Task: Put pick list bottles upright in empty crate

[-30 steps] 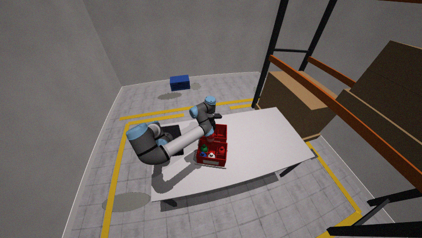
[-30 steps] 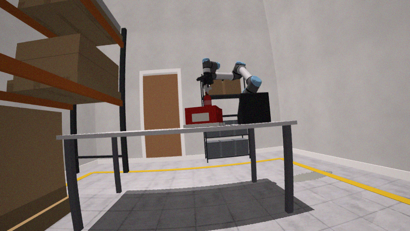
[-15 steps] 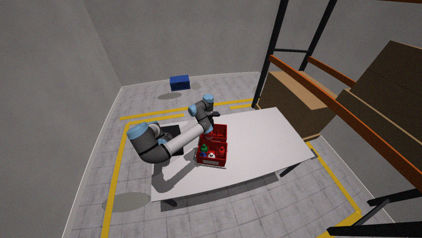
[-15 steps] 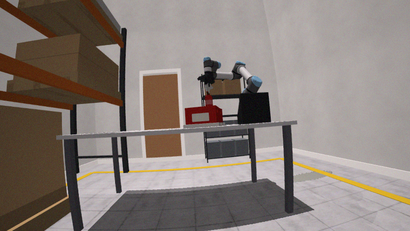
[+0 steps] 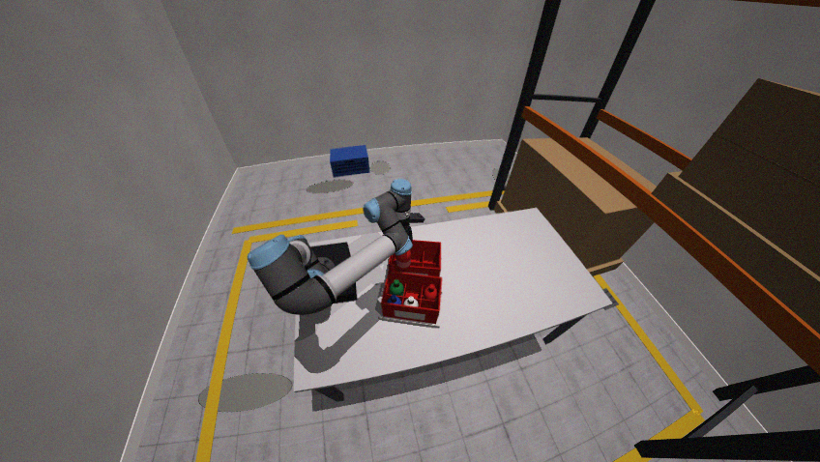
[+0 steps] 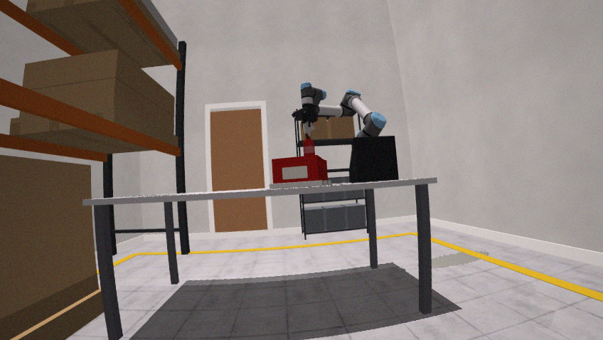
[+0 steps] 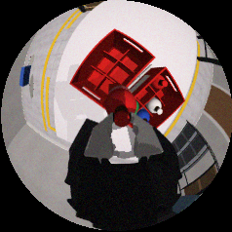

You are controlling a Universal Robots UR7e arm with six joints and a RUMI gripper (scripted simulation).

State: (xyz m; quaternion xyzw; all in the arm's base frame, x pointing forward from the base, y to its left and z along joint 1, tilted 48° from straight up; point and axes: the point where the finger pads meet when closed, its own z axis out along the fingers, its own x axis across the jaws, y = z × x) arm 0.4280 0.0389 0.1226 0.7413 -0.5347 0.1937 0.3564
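"How far along is it?" asked the first.

"Early, going by what shows," said the second. "The tabletop carries both crates below the gripper, level and close together. The empty crate shows no standing bottle in its visible cells, though the near corner is hidden. The full crate, beside it, has four left: red bottle, white bottle, green bottle and blue bottle."

"And the gripper?"

"Closed on the neck of another, the held bottle. It hangs directly under the gripper, at the empty crate's near end; how deep its base sits can't be told."

"What does the pick list want?"

"It can't be read here, so the number remaining is unknown. This bottle probably still has to be lowered and released, without its base catching a divider and shoving the loose crate."

"How does it look?"

"Red, roughly upright, with a broad body, rounded shoulders and a slim neck. A paler reddish band goes round the body. The small cap end is dark red."
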